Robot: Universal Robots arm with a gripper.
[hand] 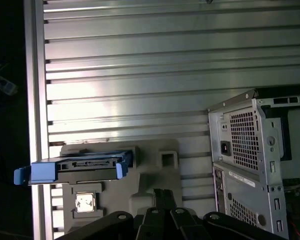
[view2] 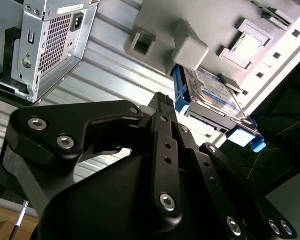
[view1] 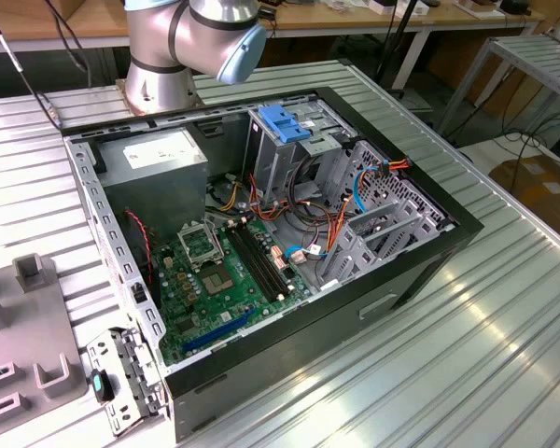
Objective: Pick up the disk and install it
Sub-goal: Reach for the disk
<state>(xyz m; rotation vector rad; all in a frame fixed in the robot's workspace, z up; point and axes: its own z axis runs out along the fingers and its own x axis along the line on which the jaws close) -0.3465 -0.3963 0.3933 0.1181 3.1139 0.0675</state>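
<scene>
The arm is built of fat, round silver-grey metal segments with a smooth, dull sheen. One joint ends in a pale blue plastic cap, rounded at its rim. Below it a grey cylinder widens into a round base flange. In both wrist views the tool is matte black throughout: broad, flat link plates with rounded corners, narrower straight bars beside them, and a bulky smooth housing behind. Silver socket-head screws sit in round recesses at the link pivots, and small plain holes run along one bar.
</scene>
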